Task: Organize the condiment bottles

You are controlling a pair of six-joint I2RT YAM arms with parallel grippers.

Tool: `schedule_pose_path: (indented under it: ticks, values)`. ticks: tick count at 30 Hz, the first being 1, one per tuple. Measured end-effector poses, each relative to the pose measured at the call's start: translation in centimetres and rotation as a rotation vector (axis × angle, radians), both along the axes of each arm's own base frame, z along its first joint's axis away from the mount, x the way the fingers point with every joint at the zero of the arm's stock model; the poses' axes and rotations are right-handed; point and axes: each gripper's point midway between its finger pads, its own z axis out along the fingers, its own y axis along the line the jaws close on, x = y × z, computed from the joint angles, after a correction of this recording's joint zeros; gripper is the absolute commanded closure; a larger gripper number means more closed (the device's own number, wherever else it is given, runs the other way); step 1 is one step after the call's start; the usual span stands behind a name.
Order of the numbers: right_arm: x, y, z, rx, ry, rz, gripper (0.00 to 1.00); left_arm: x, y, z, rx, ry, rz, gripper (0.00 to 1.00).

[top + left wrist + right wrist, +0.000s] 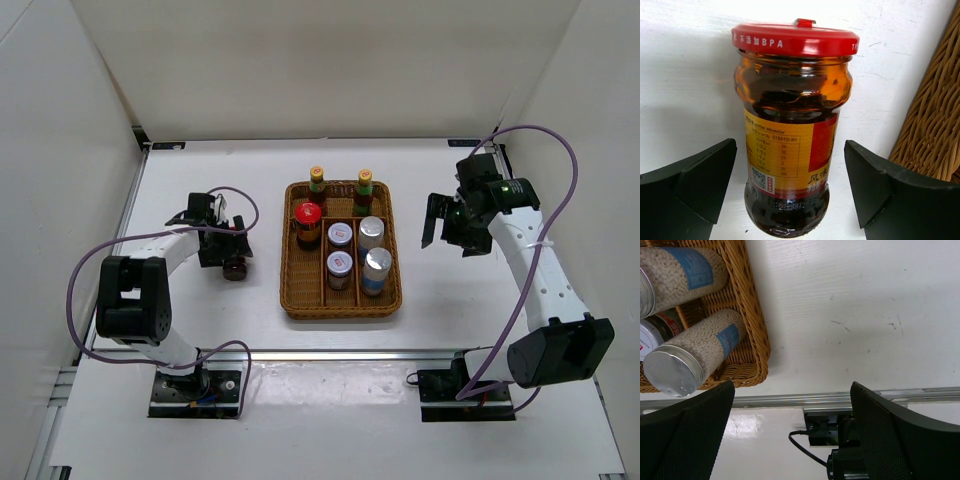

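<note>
**Squarely between open fingers: a red-capped jar**

Seen from the left wrist, the left fingers (695,190) stand spread wide. A red-capped jar (790,125) sits in the gap between them. A strip of white worktop (680,75) shows on either side of it, so neither finger touches the glass. The cap points away from the fingers and the base is nearest them. The jar lies on its side.

The cap's rim reads "不添加BPA" in white. Below the amber neck is a yellow label with a red panel. It carries fine print too small to read, a square code at the lower left, and the characters "风味" near the bottom. Just right of the right-hand finger rises the wall of the brown wicker tray (932,125).

The right fingers (685,440) are also spread apart, with worktop, a metal rail (840,400) and a black mount with a cable between them. Beyond the left-hand finger, two silver-lidded jars (695,355) of white beads sit in the tray's corner. Their blue labels are not legible.

From above, the tray lies between the two pairs of fingers. It also holds a second red-capped jar (308,222), two yellow-capped bottles (317,180) and two brown jars (340,264).
</note>
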Motion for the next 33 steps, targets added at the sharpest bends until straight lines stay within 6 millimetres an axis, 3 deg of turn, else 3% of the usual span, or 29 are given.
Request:
schedule_pose_path:
  ticks: [7, 13, 16, 21, 24, 33]
  values:
    - [0.0, 0.0, 0.0, -0.002, 0.000, 0.001, 0.01, 0.2, 0.3, 0.4, 0.017, 0.002, 0.003, 0.00]
    - [0.0, 0.0, 0.0, -0.002, 0.000, 0.001, 0.01, 5.2, 0.9, 4.5, 0.057, -0.130, 0.022, 0.00]
    - [0.0, 0.0, 0.0, -0.002, 0.000, 0.001, 0.01, 7.7, 1.0, 5.6, 0.067, -0.172, 0.031, 0.00]
    - [0.0, 0.0, 0.0, -0.002, 0.000, 0.001, 0.01, 9.5, 0.9, 4.0, 0.072, -0.146, 0.028, 0.00]
    - [0.0, -0.1, 0.0, -0.005, -0.001, 0.000, 0.01, 9.2, 0.9, 2.7, 0.075, -0.109, 0.023, 0.00]
    - [0.0, -0.1, 0.0, -0.007, -0.001, 0.000, 0.01, 7.8, 1.0, 1.4, 0.083, -0.071, 0.015, 0.00]
